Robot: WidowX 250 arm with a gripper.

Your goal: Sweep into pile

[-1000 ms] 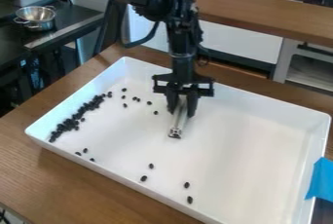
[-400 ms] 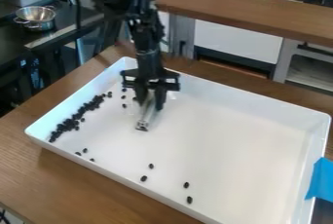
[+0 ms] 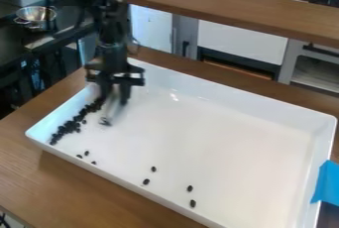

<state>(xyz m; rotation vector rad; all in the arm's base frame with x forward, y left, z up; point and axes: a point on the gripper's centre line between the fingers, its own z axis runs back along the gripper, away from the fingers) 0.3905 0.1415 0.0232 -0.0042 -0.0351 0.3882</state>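
My gripper point(image 3: 114, 99) hangs over the left part of the white tray point(image 3: 205, 133), shut on a pale, clear sweeping tool point(image 3: 111, 113) whose lower end is at the tray floor. Dark beans form a long pile point(image 3: 69, 126) along the tray's left wall, just left of the tool; the gripper hides the pile's upper end. A few loose beans point(image 3: 86, 153) lie near the lower left wall. Farther right, toward the front wall, several more are scattered, among them one bean point(image 3: 190, 188).
The tray stands on a wooden counter point(image 3: 73, 185), its raised walls around the beans. Blue tape point(image 3: 325, 183) is on its right side. A raised wooden ledge point(image 3: 232, 11) runs behind, and a metal colander point(image 3: 35, 18) stands on the dark stove at upper left.
The gripper and tool have moved left across the tray to the pile. The loose beans that lay right of the pile's upper end no longer show in the open floor there.
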